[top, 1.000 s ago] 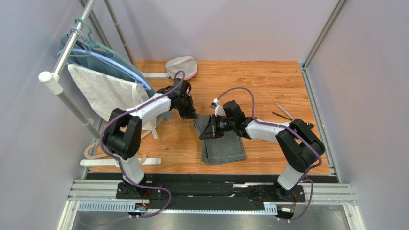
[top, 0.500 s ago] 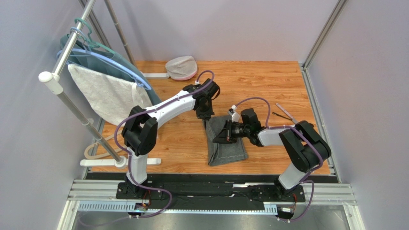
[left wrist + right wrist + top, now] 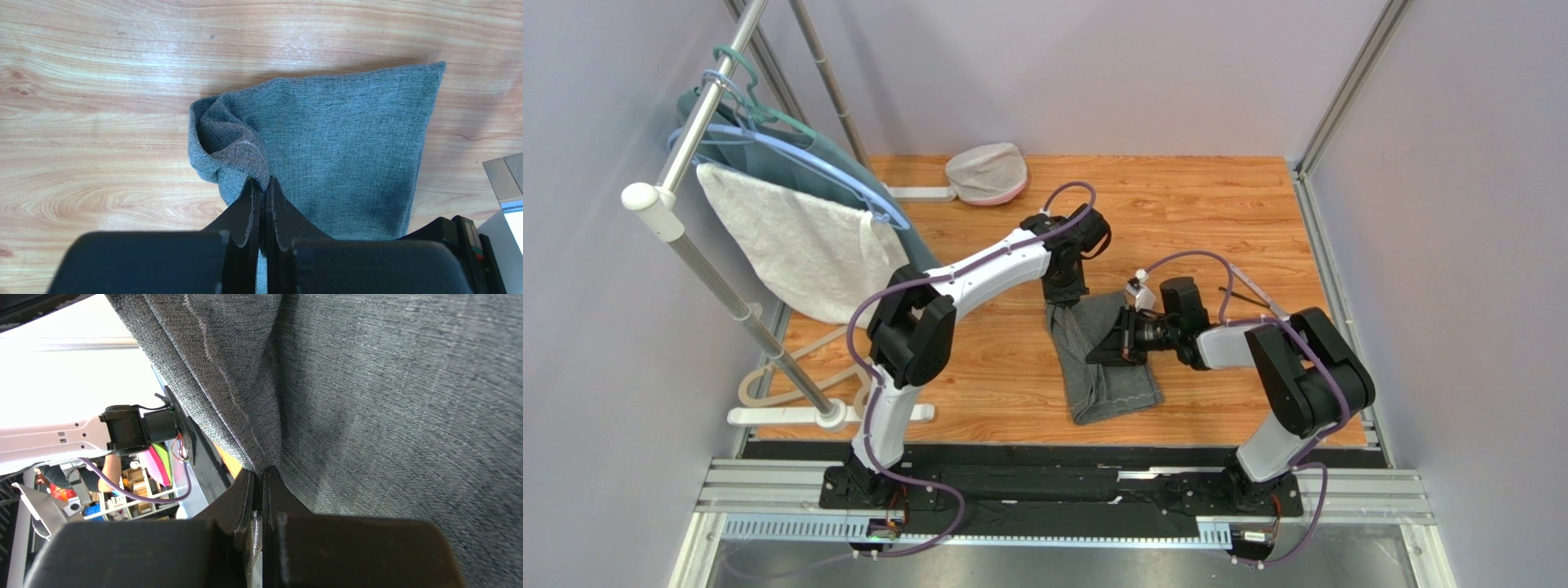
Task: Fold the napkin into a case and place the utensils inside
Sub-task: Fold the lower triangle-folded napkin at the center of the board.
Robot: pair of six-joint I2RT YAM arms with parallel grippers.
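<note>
The napkin (image 3: 1109, 361) lies partly folded in a broad dark grey rectangle on the tabletop (image 3: 1210, 208), at middle front between the two arms. The left hand (image 3: 1062, 301) is closed tight on its far left corner. The left wrist view shows that corner bunched and curled over at the fingertips, with the pale stitched line exposed and the rest of the cloth flat on the wood; the overhead view does not resolve this curl. The right hand (image 3: 1113, 346) is closed on the left-middle part of the napkin; its wrist view shows the jaws pinching a fold, with cloth filling most of the picture and the stitch line running down to the jaws. The utensils (image 3: 1247, 286) lie on the tabletop to the right, well apart from the napkin and partly behind the right arm; only the overhead view shows them. A white towel (image 3: 787, 245) hangs on the rack at far left.
</note>
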